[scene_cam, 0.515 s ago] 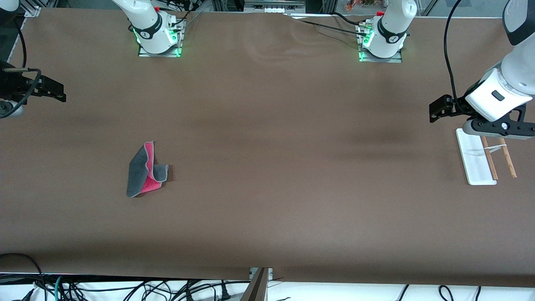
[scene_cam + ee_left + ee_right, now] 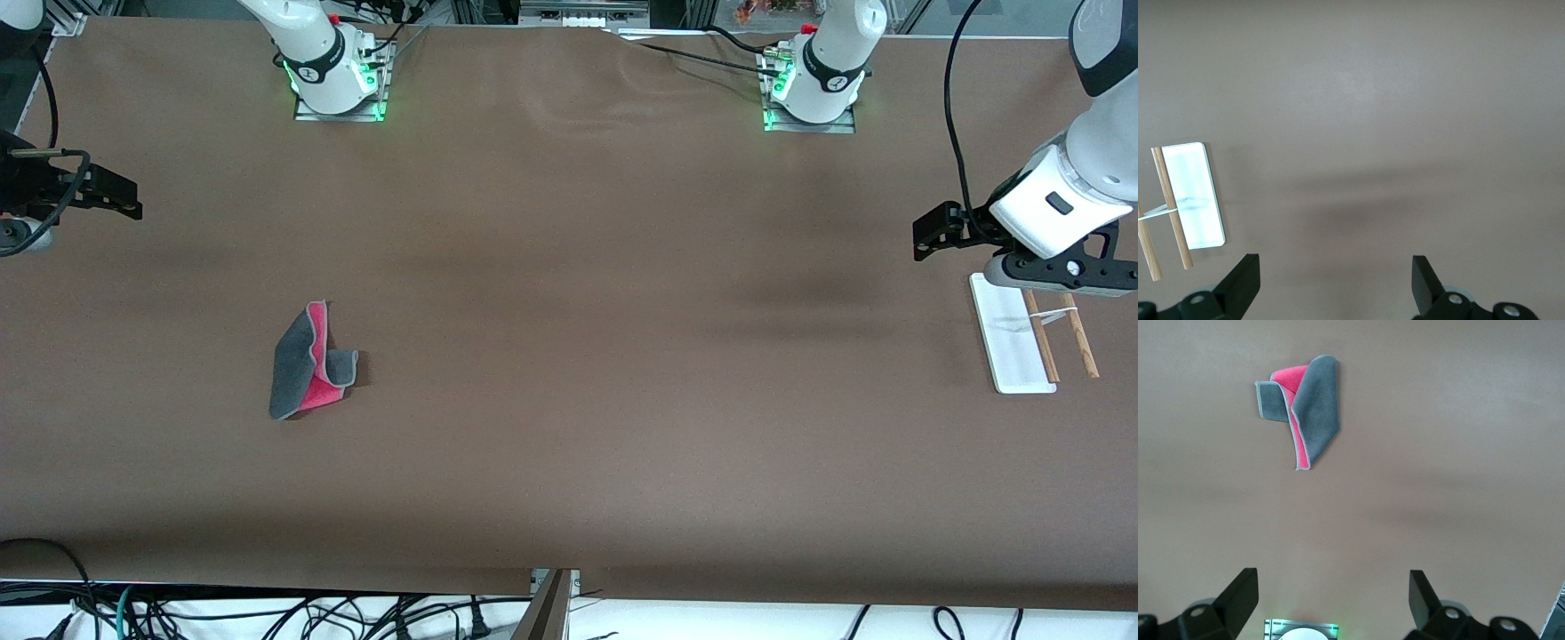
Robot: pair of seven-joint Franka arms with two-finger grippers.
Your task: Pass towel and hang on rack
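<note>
The towel (image 2: 302,369) lies crumpled on the table toward the right arm's end, dark grey side mostly up with pink-red showing. It also shows in the right wrist view (image 2: 1315,413). The rack (image 2: 1012,338) lies at the left arm's end, with a white base and two brown rods, and also shows in the left wrist view (image 2: 1195,193). My left gripper (image 2: 1053,274) hangs in the air over the rack's end farther from the front camera, open and empty (image 2: 1335,287). My right gripper (image 2: 18,233) hangs at the table's right-arm end, well away from the towel, open and empty (image 2: 1331,603).
The brown table cover (image 2: 569,267) spans the view, with a wrinkle near the arms' bases. The right arm's base (image 2: 338,89) and the left arm's base (image 2: 809,98) glow green. Cables (image 2: 267,613) hang below the table edge nearest the front camera.
My right arm's hand has shifted slightly. The towel, the rack and my left arm have not moved.
</note>
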